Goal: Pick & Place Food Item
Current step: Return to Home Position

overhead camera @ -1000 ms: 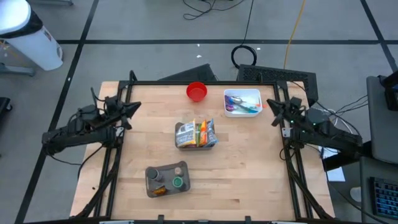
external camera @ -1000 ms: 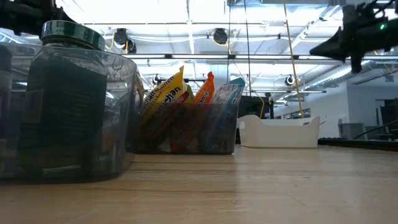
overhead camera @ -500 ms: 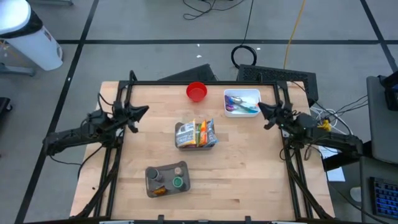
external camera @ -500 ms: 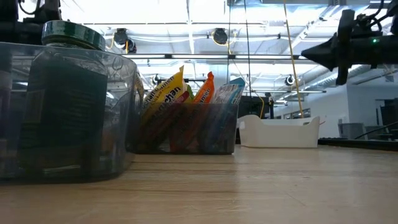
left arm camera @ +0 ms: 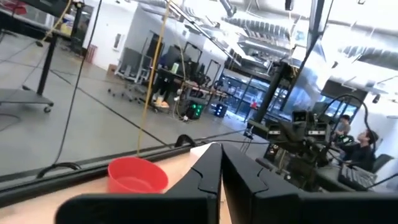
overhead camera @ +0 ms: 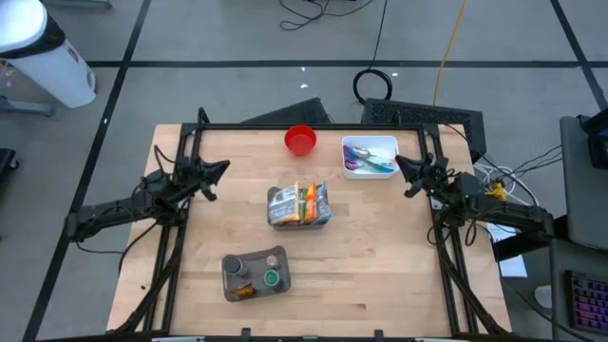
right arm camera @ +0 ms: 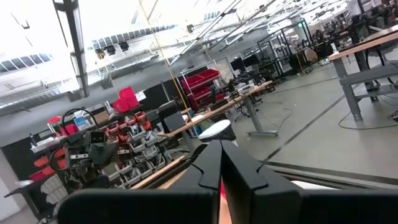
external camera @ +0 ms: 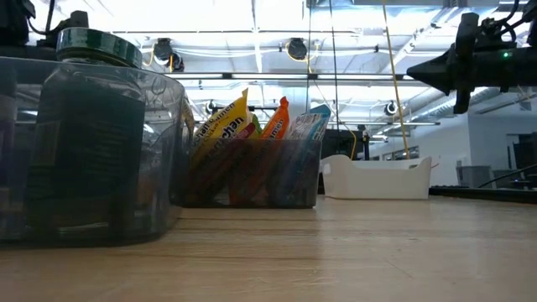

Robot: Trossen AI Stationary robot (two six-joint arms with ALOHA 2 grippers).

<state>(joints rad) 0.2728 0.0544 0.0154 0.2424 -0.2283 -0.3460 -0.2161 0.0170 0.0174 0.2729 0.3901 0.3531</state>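
Observation:
Several snack packets [overhead camera: 306, 201] stand upright in a clear bin [overhead camera: 281, 211] at the table's middle; they also show in the low view [external camera: 252, 126]. My left gripper [overhead camera: 222, 167] is shut and empty, in the air left of the bin. In its wrist view [left arm camera: 221, 149] the fingers lie together. My right gripper [overhead camera: 397, 163] is shut and empty, in the air right of the bin, beside the white tray [overhead camera: 370, 157]. It also shows in the low view [external camera: 411, 74] and in its wrist view [right arm camera: 221, 144].
A red bowl [overhead camera: 300, 140] stands at the far edge and shows in the left wrist view [left arm camera: 137, 176]. The white tray holds small items. A second clear bin with jars [overhead camera: 255, 274] stands near the front edge, close in the low view [external camera: 84, 143].
My left gripper has moved toward the table's right, nearer the snack bin. My right gripper has moved toward the table's left and a little down, nearer the white tray. Both have stayed shut. Nothing on the table has moved.

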